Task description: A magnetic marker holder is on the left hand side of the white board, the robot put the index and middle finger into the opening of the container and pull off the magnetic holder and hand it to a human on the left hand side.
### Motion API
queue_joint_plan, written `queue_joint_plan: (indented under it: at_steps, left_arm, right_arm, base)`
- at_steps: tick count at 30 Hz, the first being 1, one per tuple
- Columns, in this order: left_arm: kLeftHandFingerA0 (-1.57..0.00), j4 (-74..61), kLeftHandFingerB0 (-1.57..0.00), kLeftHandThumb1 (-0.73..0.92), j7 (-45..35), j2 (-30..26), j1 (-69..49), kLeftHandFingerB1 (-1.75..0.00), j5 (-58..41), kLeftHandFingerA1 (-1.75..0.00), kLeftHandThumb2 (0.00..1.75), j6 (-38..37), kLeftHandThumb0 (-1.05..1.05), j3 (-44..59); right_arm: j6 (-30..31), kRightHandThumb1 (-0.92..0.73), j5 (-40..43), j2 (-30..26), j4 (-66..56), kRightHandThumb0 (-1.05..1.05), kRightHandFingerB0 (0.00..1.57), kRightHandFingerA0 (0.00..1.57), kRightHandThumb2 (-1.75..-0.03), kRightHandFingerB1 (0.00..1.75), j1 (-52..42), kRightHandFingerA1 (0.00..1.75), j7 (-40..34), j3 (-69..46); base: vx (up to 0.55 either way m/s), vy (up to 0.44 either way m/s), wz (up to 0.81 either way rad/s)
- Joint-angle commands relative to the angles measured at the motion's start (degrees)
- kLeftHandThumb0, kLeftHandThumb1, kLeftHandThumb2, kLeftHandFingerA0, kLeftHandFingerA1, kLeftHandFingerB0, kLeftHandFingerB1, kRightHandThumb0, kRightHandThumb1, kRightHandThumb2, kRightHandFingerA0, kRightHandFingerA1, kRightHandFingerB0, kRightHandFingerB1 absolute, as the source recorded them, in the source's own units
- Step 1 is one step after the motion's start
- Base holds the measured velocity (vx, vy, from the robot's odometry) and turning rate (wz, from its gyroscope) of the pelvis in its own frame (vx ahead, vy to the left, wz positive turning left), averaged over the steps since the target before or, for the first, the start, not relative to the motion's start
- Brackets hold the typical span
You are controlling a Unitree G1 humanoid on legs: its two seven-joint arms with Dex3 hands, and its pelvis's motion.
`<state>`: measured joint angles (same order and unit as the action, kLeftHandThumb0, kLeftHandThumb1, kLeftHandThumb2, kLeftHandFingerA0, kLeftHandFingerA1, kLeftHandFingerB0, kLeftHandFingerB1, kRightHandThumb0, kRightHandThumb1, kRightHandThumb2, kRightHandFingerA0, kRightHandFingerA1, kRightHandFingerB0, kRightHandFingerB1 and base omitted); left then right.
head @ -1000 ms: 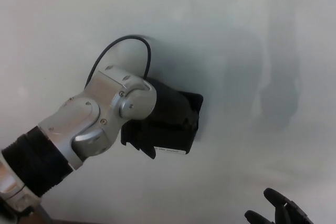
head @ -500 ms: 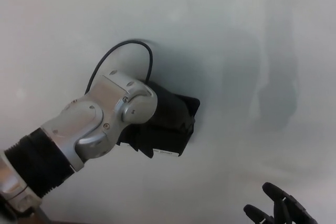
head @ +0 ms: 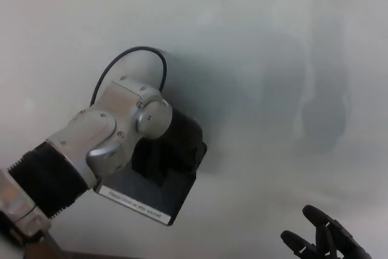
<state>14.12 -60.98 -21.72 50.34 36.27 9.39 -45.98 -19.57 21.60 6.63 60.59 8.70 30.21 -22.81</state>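
Fingers of the left hand (head: pixel 173 141) are tucked inside the black magnetic marker holder (head: pixel 154 189), hooked on it. It hangs tilted by the whiteboard (head: pixel 254 40), probably pulled off. Next job, I think: carry it left to a person, who is not seen. Right hand (head: pixel 321 241) rests low, fingers spread, empty.

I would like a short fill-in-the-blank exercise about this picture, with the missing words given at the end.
1. The left hand is at a ____ magnetic holder.
2. The holder carries a white ____ along its lower edge.
3. A thin black ____ loops above the silver wrist.
4. The right hand shows in the lower ____ corner, holding nothing.

Missing words: black; label; cable; right
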Motion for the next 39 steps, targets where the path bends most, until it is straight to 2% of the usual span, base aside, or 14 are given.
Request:
queue_joint_plan:
  at_steps: [1,4,7,17,22,23,24,25,26,29,35,36,37,39]
  left_arm:
    - [-0.75,10.7,-0.92,0.64,-25.2,2.6,-1.0,-0.85,-24.5,-1.41,0.61,20.3,-0.18,13.9]
    - [-0.78,8.9,-0.91,0.64,-27.6,3.0,-2.0,-0.92,-28.6,-1.55,0.62,23.3,-0.22,16.9]
    - [-0.88,1.5,-0.84,0.73,-27.8,3.9,-6.3,-1.33,-34.7,-1.62,0.67,33.0,-0.12,21.8]
    - [-0.93,-8.5,-0.78,0.76,-26.8,6.5,-15.7,-1.44,-43.4,-1.63,0.62,42.4,-0.13,29.5]
    - [-0.93,-10.5,-0.79,0.76,-26.0,8.4,-20.4,-1.39,-48.6,-1.72,0.63,43.5,-0.12,36.0]
    - [-1.19,-10.7,-0.86,0.58,-25.6,9.6,-21.8,-1.06,-50.4,-1.40,0.92,45.4,-0.02,38.1]
    - [-1.19,-11.1,-0.86,0.58,-25.1,11.1,-23.6,-1.06,-52.6,-1.40,0.92,47.9,-0.02,40.8]
    - [-0.78,-11.4,-0.81,0.66,-24.8,12.7,-25.7,-1.02,-55.1,-1.75,0.55,48.1,-0.05,43.3]
    - [-0.78,-11.9,-0.81,0.66,-24.5,14.4,-28.0,-1.02,-57.6,-1.75,0.55,47.9,-0.05,45.8]
    - [-0.92,-11.6,-0.90,0.57,-23.3,19.9,-32.7,-0.68,-63.9,-1.45,0.57,46.8,-0.23,51.6]
    - [-1.01,-13.3,-0.92,0.44,-21.2,28.1,-36.8,-0.61,-72.6,-1.27,0.54,43.7,-0.20,57.9]
    - [-1.04,-14.8,-0.91,0.43,-18.6,30.5,-38.4,-0.59,-75.2,-0.98,0.54,44.5,-0.23,60.5]
    - [-1.04,-15.3,-0.91,0.43,-17.9,31.2,-38.8,-0.59,-75.7,-0.98,0.54,44.8,-0.23,61.3]
    - [-1.07,-20.3,-0.91,0.57,-12.7,34.5,-41.5,-0.66,-79.2,-0.98,0.57,44.9,-0.33,64.2]
  right_arm:
    - [0.3,-0.76,0.0,-0.4,-0.3,-0.60,0.62,0.59,-0.63,0.51,1.0,0.60,-1.8,0.1]
    - [0.5,-0.76,0.0,-0.4,-0.5,-0.61,0.62,0.58,-0.63,0.51,1.4,0.60,-2.2,0.2]
    - [0.9,-0.77,0.7,-0.4,-0.6,-0.59,0.57,0.58,-0.63,0.51,1.4,0.62,-1.1,-0.1]
    - [0.7,-0.78,0.5,-0.3,-0.5,-0.60,0.57,0.61,-0.63,0.50,2.0,0.65,-0.5,0.1]
    - [0.3,-0.79,0.5,-0.2,-0.5,-0.59,0.56,0.58,-0.63,0.51,2.3,0.64,-0.2,0.2]
    - [0.2,-0.78,0.3,-0.2,-0.6,-0.60,0.56,0.57,-0.63,0.51,2.1,0.62,-0.4,0.3]
    - [0.2,-0.78,0.1,-0.3,-0.7,-0.60,0.56,0.57,-0.63,0.51,1.9,0.62,-0.6,0.4]
    - [0.5,-0.78,0.2,-0.2,-0.9,-0.59,0.57,0.56,-0.63,0.51,1.7,0.61,-0.5,0.4]
    - [0.8,-0.78,0.4,-0.2,-1.0,-0.59,0.57,0.56,-0.63,0.51,1.6,0.61,-0.2,0.3]
    - [1.2,-0.77,0.4,-0.1,-0.9,-0.59,0.58,0.62,-0.63,0.51,1.8,0.62,-0.5,0.3]
    - [0.9,-0.78,0.0,-0.2,-0.8,-0.60,0.55,0.56,-0.63,0.50,1.1,0.60,-0.4,0.6]
    - [1.0,-0.78,-0.2,-0.3,-0.7,-0.60,0.56,0.56,-0.63,0.50,1.0,0.60,-0.5,0.7]
    - [1.0,-0.78,-0.2,-0.3,-0.7,-0.60,0.56,0.56,-0.63,0.50,1.0,0.60,-0.6,0.7]
    - [0.6,-0.77,-0.3,-0.1,-0.5,-0.59,0.56,0.57,-0.63,0.51,0.8,0.60,-0.8,0.7]
  base:
    - [0.00,0.000,0.00]
    - [0.00,0.000,0.00]
    - [0.00,0.000,0.00]
    - [0.00,0.000,0.00]
    - [0.00,0.000,0.00]
    - [0.00,0.000,0.00]
    - [0.00,0.000,0.00]
    - [0.00,0.000,0.00]
    - [0.00,0.000,0.00]
    - [0.00,0.000,0.00]
    - [0.00,0.000,0.00]
    - [0.00,0.000,0.00]
    - [0.00,0.000,0.00]
    - [0.00,0.000,0.00]
